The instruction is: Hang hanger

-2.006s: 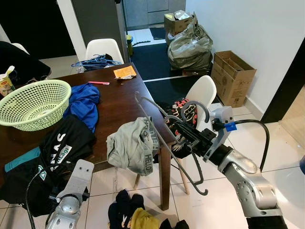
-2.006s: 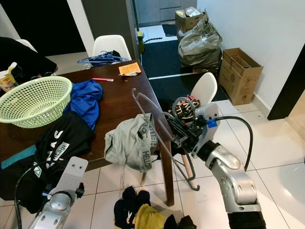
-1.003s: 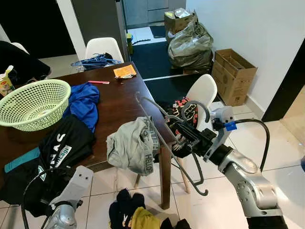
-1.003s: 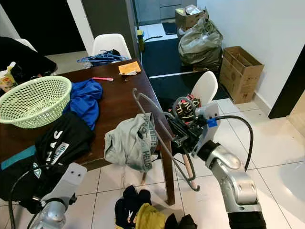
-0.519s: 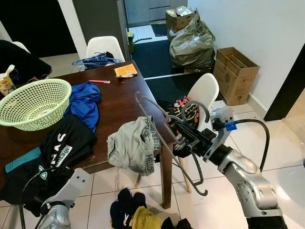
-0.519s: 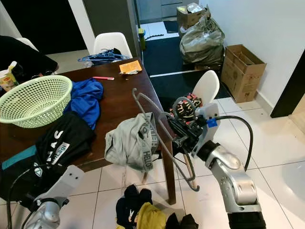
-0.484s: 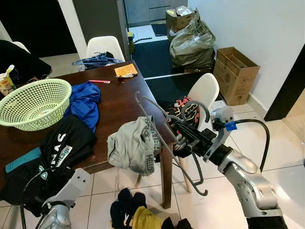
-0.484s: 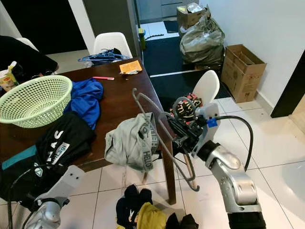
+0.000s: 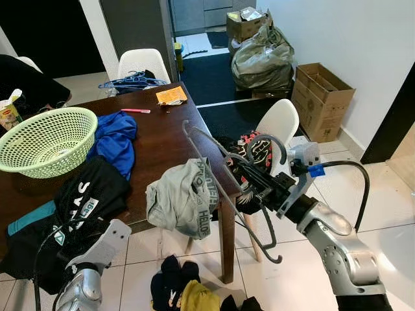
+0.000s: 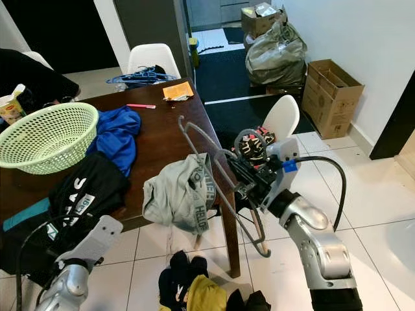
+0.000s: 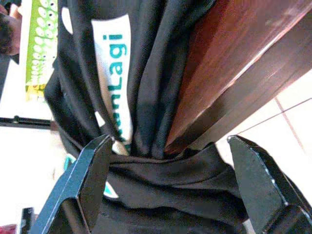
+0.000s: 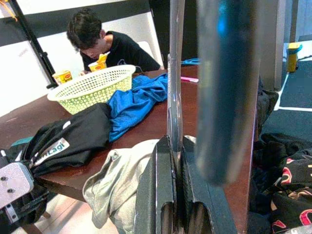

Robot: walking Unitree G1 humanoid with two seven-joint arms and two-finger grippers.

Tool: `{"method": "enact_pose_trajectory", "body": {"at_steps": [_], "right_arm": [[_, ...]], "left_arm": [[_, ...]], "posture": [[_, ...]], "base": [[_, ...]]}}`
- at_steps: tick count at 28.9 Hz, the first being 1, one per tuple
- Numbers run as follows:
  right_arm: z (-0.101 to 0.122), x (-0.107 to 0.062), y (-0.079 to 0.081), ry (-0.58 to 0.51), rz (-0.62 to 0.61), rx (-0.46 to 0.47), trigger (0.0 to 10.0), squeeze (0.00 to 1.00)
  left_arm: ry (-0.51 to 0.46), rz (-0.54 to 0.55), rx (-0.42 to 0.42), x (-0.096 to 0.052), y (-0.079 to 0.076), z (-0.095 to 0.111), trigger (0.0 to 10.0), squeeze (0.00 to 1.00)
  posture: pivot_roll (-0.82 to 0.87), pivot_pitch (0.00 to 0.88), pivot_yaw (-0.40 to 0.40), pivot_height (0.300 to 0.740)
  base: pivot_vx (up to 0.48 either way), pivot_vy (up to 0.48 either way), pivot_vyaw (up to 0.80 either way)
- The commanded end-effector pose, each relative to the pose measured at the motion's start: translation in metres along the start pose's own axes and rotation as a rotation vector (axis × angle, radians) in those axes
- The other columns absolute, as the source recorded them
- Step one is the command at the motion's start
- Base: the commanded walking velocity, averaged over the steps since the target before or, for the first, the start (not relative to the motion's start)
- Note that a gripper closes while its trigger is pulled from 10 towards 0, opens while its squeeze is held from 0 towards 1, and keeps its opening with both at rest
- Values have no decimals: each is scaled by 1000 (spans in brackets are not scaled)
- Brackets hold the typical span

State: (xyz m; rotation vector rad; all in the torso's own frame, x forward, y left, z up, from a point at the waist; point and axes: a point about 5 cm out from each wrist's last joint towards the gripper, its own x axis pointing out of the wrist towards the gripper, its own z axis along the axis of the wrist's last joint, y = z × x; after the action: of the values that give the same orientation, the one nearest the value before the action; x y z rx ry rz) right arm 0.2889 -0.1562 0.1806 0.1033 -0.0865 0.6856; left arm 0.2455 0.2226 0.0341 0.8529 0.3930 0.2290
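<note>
A tiled dining room holds a dark wooden table [image 9: 162,139] strewn with clothes. The grey hanger [image 9: 224,188] is off the table's near right corner, clamped in the right gripper [image 9: 254,188], whose fingers are pressed tight on its wire; its long axis slants from upper left to lower right. A grey garment [image 9: 185,197] droops over that corner beside it. The left gripper [image 11: 170,195], fingers spread and empty, sits low by the black shirt [image 9: 87,191]. No rail for hanging can be seen.

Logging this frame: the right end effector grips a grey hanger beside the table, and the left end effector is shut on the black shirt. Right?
Not quite. The right end effector does grip the grey hanger beside the table, but the left wrist view shows the left end effector open, its fingers apart around the black shirt.
</note>
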Motion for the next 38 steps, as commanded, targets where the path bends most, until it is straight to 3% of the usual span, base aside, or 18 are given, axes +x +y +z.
{"method": "enact_pose_trajectory", "body": {"at_steps": [1,7,12,21,26,27,28,38], "right_arm": [[1,0,4,-10,11,15,10000,0],[1,0,4,-11,8,16,10000,0],[1,-1,4,-13,5,17,10000,0],[0,-2,3,-13,-2,20,10000,0],[0,-2,3,-13,-4,21,10000,0],[0,-2,2,-13,-6,21,10000,0],[0,-3,2,-12,-7,20,10000,0],[0,-4,0,-11,-12,18,10000,0]], "left_arm": [[43,-21,-24,-1,-2,-9,10000,0],[126,-131,-86,-9,-19,-20,10000,0],[164,-174,-100,-12,-24,-27,10000,0],[203,-116,-34,-6,-18,-49,10000,0],[203,-99,-27,-5,-14,-51,10000,0],[204,-86,-26,-5,-10,-52,2588,0],[206,-68,-21,-5,-5,-54,0,0],[218,-16,-9,-7,7,-61,0,0]], "posture": [[-26,66,122,740],[-24,68,124,740],[-20,74,128,740],[-15,75,130,740],[-16,77,133,740],[-15,77,131,740],[-16,77,131,740],[-14,74,128,740]], "base": [[0,0,0],[0,0,0],[0,0,0],[0,0,0],[0,0,0],[0,0,0],[0,0,0],[0,0,0]]}}
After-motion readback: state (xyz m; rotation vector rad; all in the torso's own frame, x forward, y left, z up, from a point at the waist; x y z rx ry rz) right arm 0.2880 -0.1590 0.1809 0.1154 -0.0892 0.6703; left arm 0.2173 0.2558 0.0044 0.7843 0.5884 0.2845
